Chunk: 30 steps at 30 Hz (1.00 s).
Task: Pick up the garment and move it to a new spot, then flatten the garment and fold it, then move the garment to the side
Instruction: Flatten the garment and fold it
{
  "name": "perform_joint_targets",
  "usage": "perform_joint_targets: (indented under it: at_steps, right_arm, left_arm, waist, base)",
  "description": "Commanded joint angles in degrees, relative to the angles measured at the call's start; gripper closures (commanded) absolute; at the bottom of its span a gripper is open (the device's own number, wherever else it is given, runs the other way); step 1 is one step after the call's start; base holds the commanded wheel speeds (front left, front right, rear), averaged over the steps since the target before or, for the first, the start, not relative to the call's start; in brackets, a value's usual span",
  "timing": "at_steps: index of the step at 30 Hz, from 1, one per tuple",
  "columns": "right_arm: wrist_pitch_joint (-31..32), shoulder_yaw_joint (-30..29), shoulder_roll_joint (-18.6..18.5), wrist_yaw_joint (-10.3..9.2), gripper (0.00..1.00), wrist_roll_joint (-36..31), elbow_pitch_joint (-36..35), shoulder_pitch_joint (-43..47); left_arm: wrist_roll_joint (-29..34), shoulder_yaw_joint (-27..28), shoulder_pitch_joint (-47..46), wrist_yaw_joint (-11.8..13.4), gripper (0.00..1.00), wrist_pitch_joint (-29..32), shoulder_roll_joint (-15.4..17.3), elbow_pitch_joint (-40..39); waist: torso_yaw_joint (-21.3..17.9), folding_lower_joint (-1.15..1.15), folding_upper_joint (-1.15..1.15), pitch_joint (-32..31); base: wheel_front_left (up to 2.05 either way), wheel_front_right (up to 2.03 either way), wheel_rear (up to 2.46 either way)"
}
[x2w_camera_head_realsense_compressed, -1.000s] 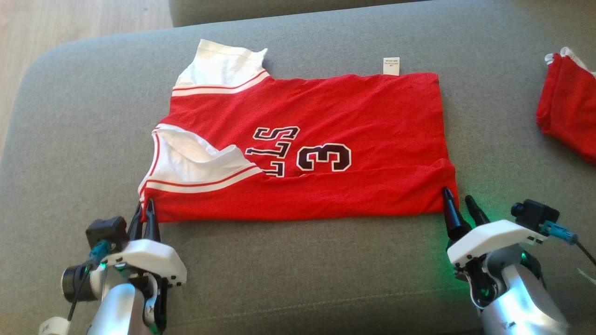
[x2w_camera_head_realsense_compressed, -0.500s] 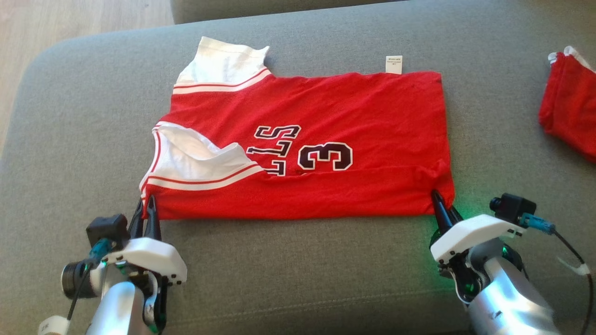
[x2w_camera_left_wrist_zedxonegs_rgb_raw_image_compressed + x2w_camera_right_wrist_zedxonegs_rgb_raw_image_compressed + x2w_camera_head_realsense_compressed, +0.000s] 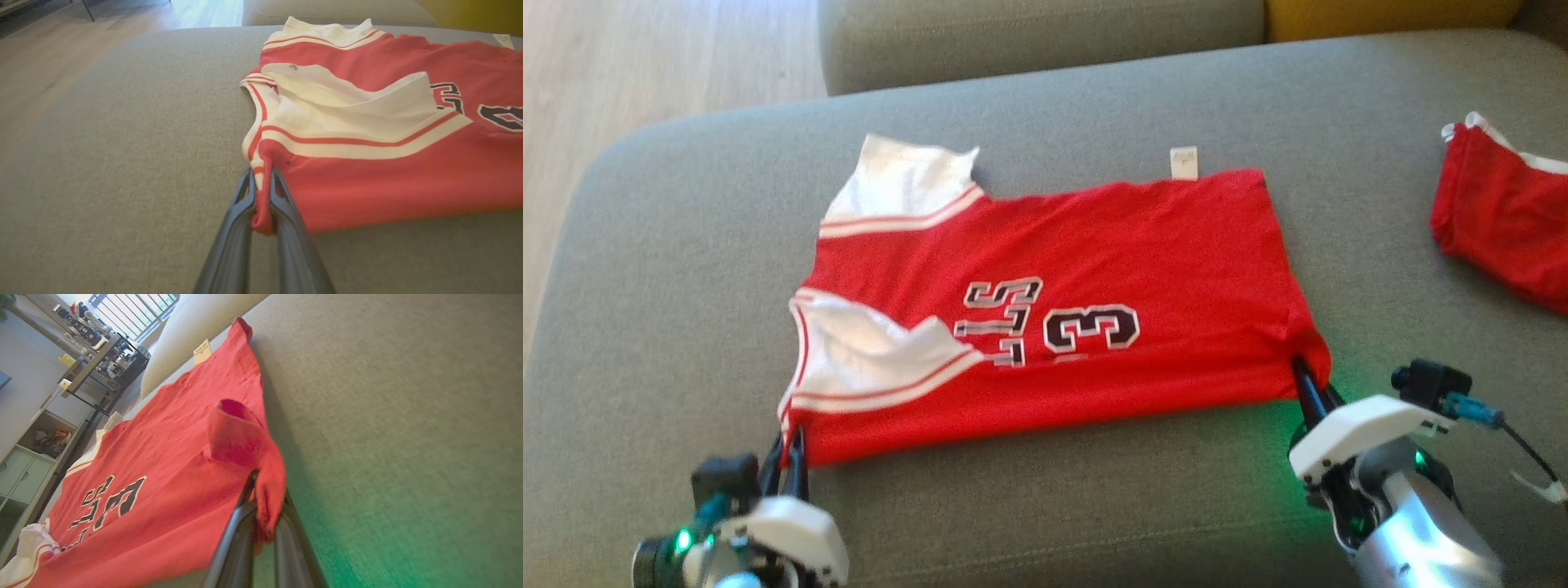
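The garment is a red jersey with white striped sleeves and a dark number 3, spread flat on a grey sofa cushion. My left gripper is shut on its near left corner, by the white sleeve trim; in the left wrist view the fingers pinch a fold of the red hem of the garment. My right gripper is shut on the near right corner. In the right wrist view that corner of the garment bunches up over my right gripper.
A second red cloth lies at the cushion's right edge. The sofa back and a yellow cushion lie beyond the garment. Wooden floor shows at the far left. A shelf unit stands in the right wrist view's background.
My right gripper closed on the jersey's near right corner, which now puckers. The head camera has shifted, so the whole scene sits lower. The left grip is unchanged.
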Motion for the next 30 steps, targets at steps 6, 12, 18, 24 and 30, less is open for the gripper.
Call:
perform_joint_targets:
  at_steps: [6, 12, 18, 24, 30]
  right_arm:
    - [4.4, -0.5, -1.9, -0.02, 1.0, -2.0, -5.4, 4.2]
    - [7.6, -2.2, -1.9, -0.02, 1.0, -3.4, -9.2, 7.3]
    - [10.6, -5.5, -1.3, -0.02, 0.0, -6.7, -14.5, 9.2]
    - [11.9, -9.8, -0.5, -0.02, 0.0, -10.9, -24.1, 9.7]
    - [9.5, -9.3, 0.0, -0.02, 0.0, -16.6, -36.9, 10.5]
  left_arm:
    - [-0.1, 1.6, 6.6, 0.3, 1.0, 1.4, 3.5, -6.9]
    - [-0.1, 0.2, 9.5, -0.4, 1.0, 4.1, 3.7, -10.7]
    - [-0.4, -0.7, 10.3, -0.5, 0.0, 5.7, 3.8, -13.9]
    - [-0.2, 0.5, 9.5, 1.3, 0.0, 5.5, 4.9, -19.0]
    - [-0.6, 3.3, 4.5, 3.0, 0.0, 3.7, 6.3, -26.8]
  waist:
    - [-1.0, 0.0, 0.0, -2.3]
    - [-0.8, 0.0, 0.0, -2.3]
    - [-1.0, 0.0, 0.0, -2.4]
    - [-1.5, 0.0, 0.0, -2.0]
    - [-2.6, 0.0, 0.0, -0.4]
  base:
    - [0.0, 0.0, 0.0]
    - [0.0, 0.0, 0.0]
    - [0.0, 0.0, 0.0]
    - [0.0, 0.0, 0.0]
    - [0.0, 0.0, 0.0]
